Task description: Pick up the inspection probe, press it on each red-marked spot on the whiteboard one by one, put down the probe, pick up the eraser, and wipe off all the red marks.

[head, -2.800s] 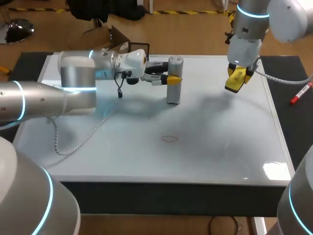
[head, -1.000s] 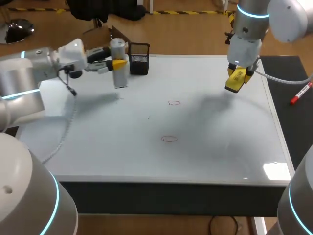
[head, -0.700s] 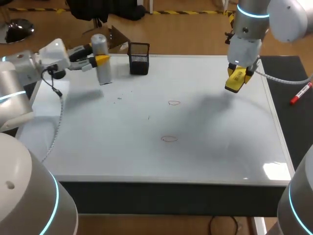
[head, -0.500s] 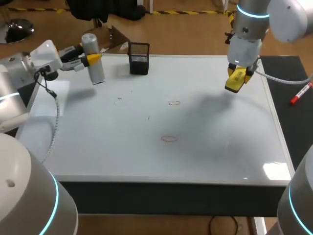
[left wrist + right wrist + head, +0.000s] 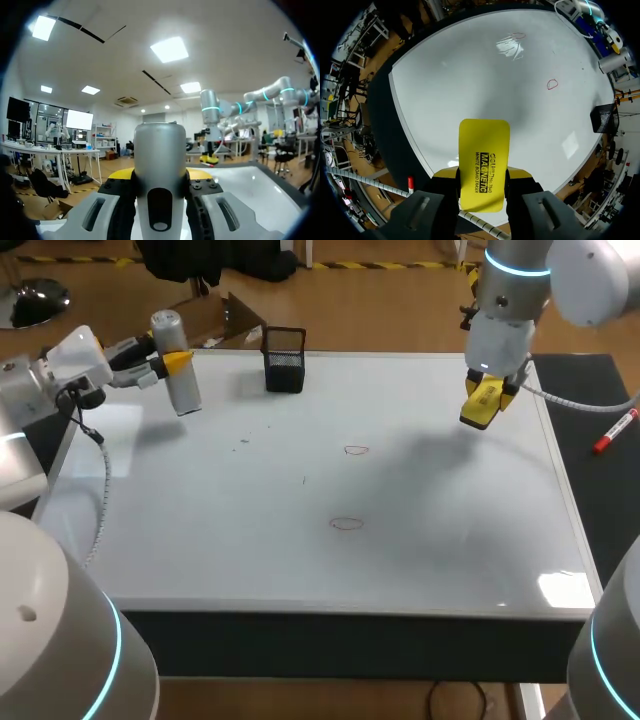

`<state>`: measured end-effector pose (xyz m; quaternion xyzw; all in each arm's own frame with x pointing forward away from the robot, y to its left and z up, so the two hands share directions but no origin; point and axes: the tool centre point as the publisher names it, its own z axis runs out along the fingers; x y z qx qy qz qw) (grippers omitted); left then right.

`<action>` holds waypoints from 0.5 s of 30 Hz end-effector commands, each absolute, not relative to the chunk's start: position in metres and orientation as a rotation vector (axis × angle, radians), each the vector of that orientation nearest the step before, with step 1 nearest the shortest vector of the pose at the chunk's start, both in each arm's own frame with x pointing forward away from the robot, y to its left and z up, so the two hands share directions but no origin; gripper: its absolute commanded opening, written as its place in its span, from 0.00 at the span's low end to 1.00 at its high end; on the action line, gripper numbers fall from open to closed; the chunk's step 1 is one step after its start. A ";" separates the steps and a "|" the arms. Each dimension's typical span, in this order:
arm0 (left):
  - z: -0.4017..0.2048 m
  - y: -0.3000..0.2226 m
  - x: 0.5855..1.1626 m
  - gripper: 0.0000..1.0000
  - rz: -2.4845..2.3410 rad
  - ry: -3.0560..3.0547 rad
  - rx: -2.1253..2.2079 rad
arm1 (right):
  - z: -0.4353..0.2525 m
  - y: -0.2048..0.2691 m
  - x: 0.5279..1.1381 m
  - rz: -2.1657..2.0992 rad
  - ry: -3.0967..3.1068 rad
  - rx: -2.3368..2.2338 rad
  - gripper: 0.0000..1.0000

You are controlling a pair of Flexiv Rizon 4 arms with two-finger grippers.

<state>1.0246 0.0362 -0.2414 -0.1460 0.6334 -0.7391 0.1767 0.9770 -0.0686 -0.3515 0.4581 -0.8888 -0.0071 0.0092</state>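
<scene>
**Inspection probe [image 5: 175, 362] at the whiteboard's [image 5: 420, 540] ten o'clock corner, yellow eraser [image 5: 481, 403] at two o'clock.**
Head view: the left pincer [image 5: 170, 362] grips the upright probe beside the black holder [image 5: 285, 371]. If set down tilted or too near the rim, it could topple or roll off the table. The far red mark [image 5: 355, 450] and near red mark [image 5: 346, 524] lie near the middle. Left wrist view: both fingers clamp the probe from two sides, so opening before it rests would drop it. Right wrist view: the right pincer [image 5: 482, 175] is clenched on the eraser with the marks well ahead. A light or off-line wipe could leave red.
</scene>
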 end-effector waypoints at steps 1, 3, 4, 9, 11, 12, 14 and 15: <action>-0.240 0.036 1.025 0.00 -2.091 1.794 -0.413 | -0.351 -0.070 0.977 -0.019 -2.774 1.433 0.00; -0.240 0.036 1.025 0.00 -2.091 1.794 -0.413 | -0.351 -0.070 0.977 -0.019 -2.774 1.433 0.00; -0.240 0.036 1.025 0.00 -2.091 1.794 -0.413 | -0.349 -0.066 0.977 0.015 -2.754 1.450 0.00; -0.240 0.036 1.025 0.00 -2.091 1.794 -0.413 | -0.345 -0.040 0.969 0.071 -2.697 1.572 0.00; -0.240 0.036 1.025 0.00 -2.091 1.794 -0.413 | -0.343 -0.024 0.963 0.110 -2.661 1.624 0.00; -0.240 0.036 1.025 0.00 -2.091 1.794 -0.413 | -0.340 -0.015 0.960 0.101 -2.653 1.654 0.00; -0.240 0.036 1.025 0.00 -2.091 1.794 -0.413 | -0.336 0.002 0.953 0.120 -2.622 1.696 0.00; -0.240 0.036 1.025 0.00 -2.091 1.794 -0.413 | -0.335 0.010 0.950 0.111 -2.616 1.717 0.00</action>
